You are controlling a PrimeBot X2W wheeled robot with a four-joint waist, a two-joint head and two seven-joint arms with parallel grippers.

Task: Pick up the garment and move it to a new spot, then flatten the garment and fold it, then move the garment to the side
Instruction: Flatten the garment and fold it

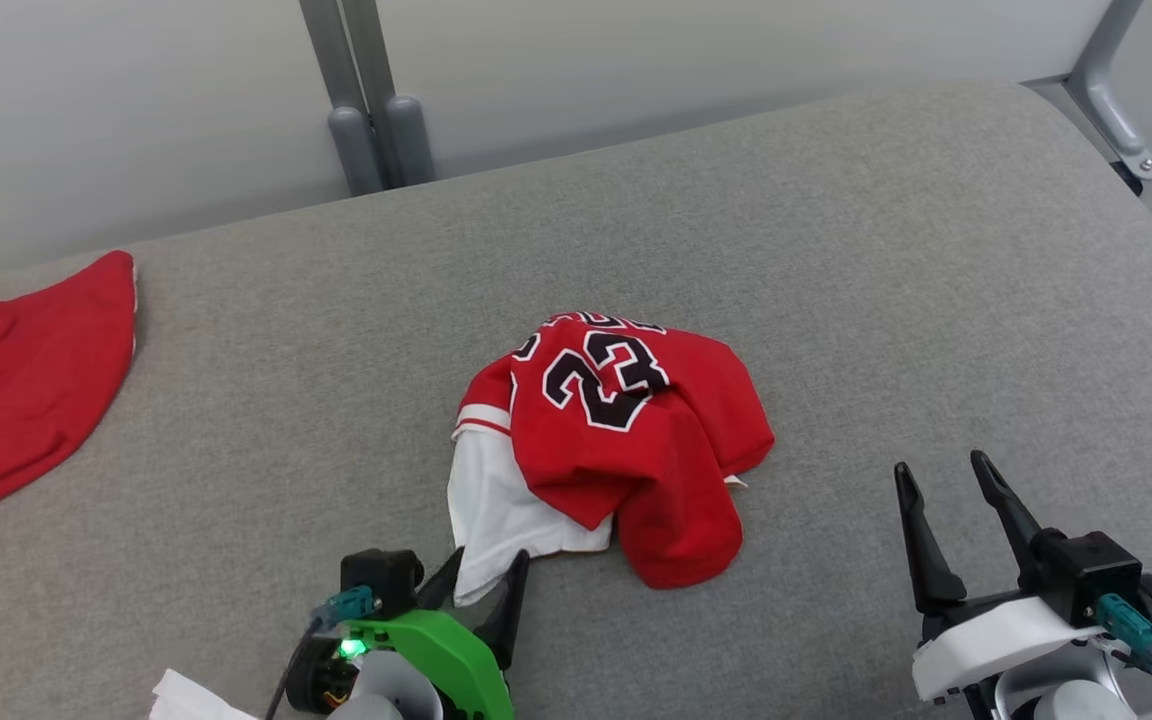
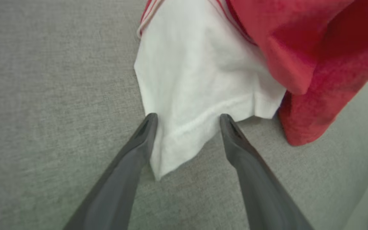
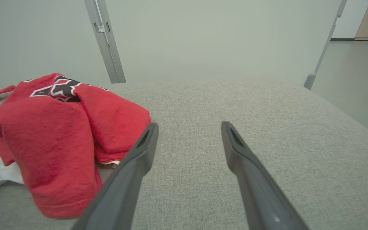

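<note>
On the grey padded surface (image 1: 886, 250), near its middle: one garment (image 1: 626, 420), a red jersey with a black, white-edged "23" on its upper face, crumpled in a heap. A white panel (image 1: 496, 510) with red trim comes out from under the red folds on the robot's left and lies flat toward the near edge. Left gripper (image 1: 489, 562), green-cased, at the near edge just before the heap: fingers spread wide, nothing clamped. In the left wrist view its two dark fingers (image 2: 145, 127) stand on either side of the white panel's near corner, which lies on the surface between them. Right gripper (image 1: 941, 468), white-cased, well to the right of the garment and apart from it: fingers spread wide, empty, with bare grey fabric between them in the right wrist view. Far left of the surface, well apart from the jersey: a second red cloth (image 1: 26, 380), loosely spread and running past the view's edge. Behind the surface: two grey metal posts (image 1: 376, 110) side by side against a pale wall, and one angled grey bracket (image 1: 1106, 90) at the far right corner. Bottom left, beside the left arm: a white scrap (image 1: 186, 700), kind not discernible.
</note>
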